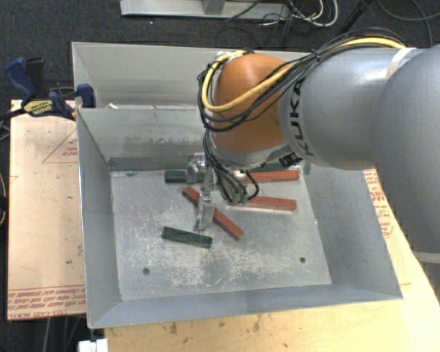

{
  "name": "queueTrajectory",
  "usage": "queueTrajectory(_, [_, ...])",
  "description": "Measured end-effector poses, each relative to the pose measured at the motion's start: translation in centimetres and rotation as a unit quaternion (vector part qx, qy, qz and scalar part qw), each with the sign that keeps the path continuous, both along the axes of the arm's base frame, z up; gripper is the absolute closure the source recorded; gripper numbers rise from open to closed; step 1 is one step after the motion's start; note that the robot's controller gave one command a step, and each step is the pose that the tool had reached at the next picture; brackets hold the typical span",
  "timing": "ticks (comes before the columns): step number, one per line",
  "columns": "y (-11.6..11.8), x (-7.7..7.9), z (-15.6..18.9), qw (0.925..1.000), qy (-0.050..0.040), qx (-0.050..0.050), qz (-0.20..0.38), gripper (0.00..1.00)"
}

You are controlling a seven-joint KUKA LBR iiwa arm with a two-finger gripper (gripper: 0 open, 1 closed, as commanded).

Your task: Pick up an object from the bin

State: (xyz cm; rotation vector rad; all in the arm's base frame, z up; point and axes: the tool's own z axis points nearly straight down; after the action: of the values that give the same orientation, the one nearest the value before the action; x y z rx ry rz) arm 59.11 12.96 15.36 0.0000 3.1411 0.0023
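Observation:
My gripper (204, 224) hangs low over the middle of the bin, its thin fingers pointing down. The tips stand at the right end of a dark green flat bar (185, 237) lying on the floor. A red-brown bar (218, 217) lies diagonally just behind and right of the fingers, passing under them. Whether anything is between the fingers cannot be made out.
More red-brown bars lie to the right (268, 204) and at the back right (279, 174) under the arm. A small dark green block (176, 175) sits near the back wall. The arm with its orange cover and cables hides the bin's back right.

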Motion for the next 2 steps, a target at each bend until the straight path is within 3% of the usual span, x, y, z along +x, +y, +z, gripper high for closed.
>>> queueTrajectory(1, [2.3, -2.9, -8.0, 0.9999, -0.0009, 0.000, -0.016, 0.00])
queueTrajectory(2, [2.4, -4.0, -6.6, 0.9992, 0.0010, 0.000, -0.040, 0.00])
